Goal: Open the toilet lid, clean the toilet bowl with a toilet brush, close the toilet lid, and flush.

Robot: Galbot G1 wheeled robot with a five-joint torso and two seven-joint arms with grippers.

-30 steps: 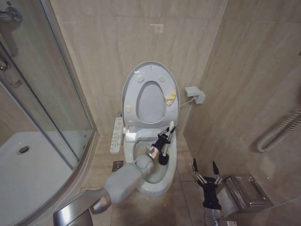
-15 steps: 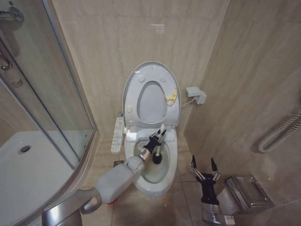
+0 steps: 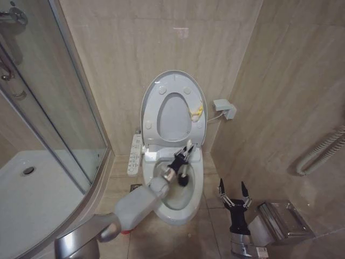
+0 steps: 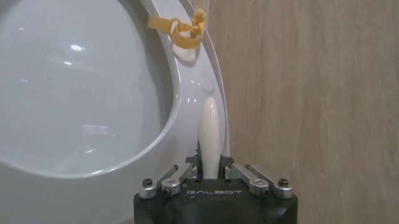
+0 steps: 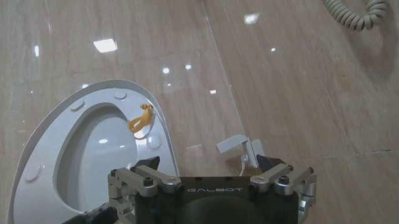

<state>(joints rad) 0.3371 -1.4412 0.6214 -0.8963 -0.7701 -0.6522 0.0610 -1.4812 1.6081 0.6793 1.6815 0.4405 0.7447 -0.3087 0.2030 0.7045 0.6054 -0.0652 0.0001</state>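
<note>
Brush head has slid further back along the toilet bowl.
Left gripper clamps the toilet brush handle; toilet lid stands raised for access; right gripper waits, spread wide, in the air beside the toilet.

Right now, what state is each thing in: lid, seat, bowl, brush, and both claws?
Glossy white oval toilet lid: raised against the wall.
White ring-shaped seat: raised too.
White ceramic toilet bowl: uncovered.
White-handled toilet brush: held, dark head down in the bowl.
Left gripper: shut on the handle.
Right gripper: open, idle beside the toilet.
</note>
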